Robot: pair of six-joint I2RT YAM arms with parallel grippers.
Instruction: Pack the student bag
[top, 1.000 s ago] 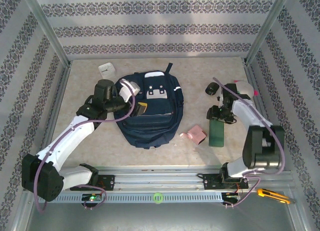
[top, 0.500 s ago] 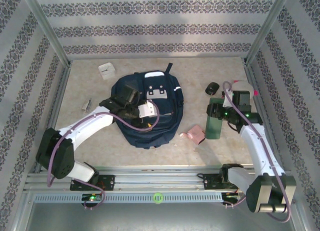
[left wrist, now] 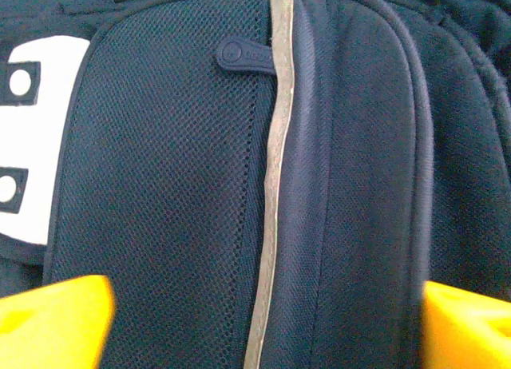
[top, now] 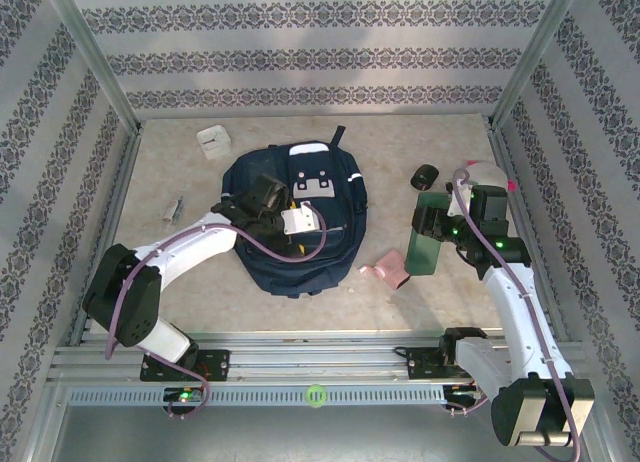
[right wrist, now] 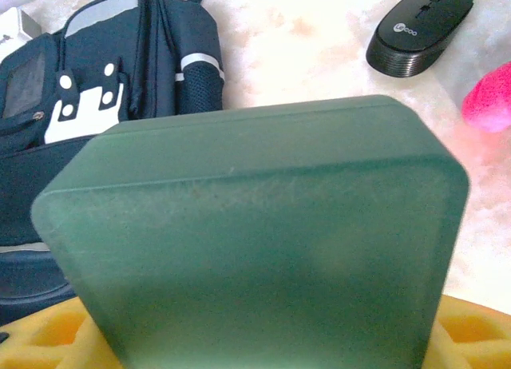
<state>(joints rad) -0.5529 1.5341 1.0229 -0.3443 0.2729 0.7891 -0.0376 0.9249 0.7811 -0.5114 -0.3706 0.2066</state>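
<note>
Remote operator's view: the large navy blue fabric backpack lies flat in the middle of the pale marbled table. Its top end points toward the far wall and its grey-white patch faces up.

My left gripper hangs over the bag's front. Its yellow fingers are spread wide, with nothing pinched between them. The left wrist camera looks down on the mesh front pocket, where a pale stripe runs the length of the panel. A round navy zip pull sits just beside the stripe. Whether the fingertips touch the fabric I cannot tell.

On the right side of the table, apart from the bag, my right gripper pinches a dark green flat plastic case with rounded corners. The case is held on edge and tilted; whether its lower end rests on the table I cannot tell.

A black computer mouse sits just beyond the case. A small pink item lies between the case and the bag, and a small white box sits near the bag's far left corner.
</note>
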